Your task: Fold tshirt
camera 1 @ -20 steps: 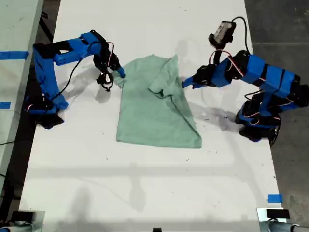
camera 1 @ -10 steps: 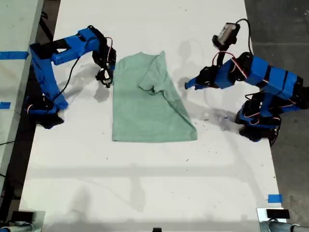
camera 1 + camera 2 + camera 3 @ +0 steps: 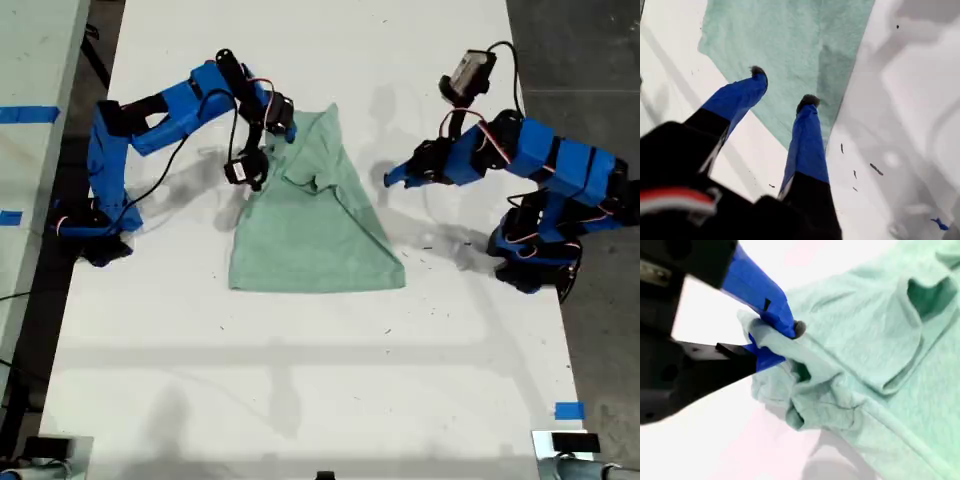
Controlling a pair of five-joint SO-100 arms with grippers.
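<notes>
The pale mint-green tshirt (image 3: 312, 235) lies on the white table (image 3: 300, 380), partly folded, with its far part bunched. My second gripper (image 3: 285, 126) is shut on a gathered fold of the tshirt (image 3: 860, 340) at its far edge on the exterior view's left; the second gripper (image 3: 782, 337) pinches bunched cloth. My first gripper (image 3: 389, 179) hovers open just off the shirt's edge on the exterior view's right. In the first wrist view the first gripper (image 3: 783, 86) has its blue fingers (image 3: 807, 102) spread above the tshirt (image 3: 790, 40), holding nothing.
A second table with blue tape (image 3: 25, 113) stands at the exterior view's left. Dark floor (image 3: 590, 60) borders the exterior view's right. A blue tape mark (image 3: 568, 410) sits near the table's front corner at the exterior view's right. Small dark specks (image 3: 875, 169) dot the table.
My second gripper has swung toward the exterior view's right, carrying the shirt's edge inward over the body. The shirt slid slightly. The first arm has barely moved.
</notes>
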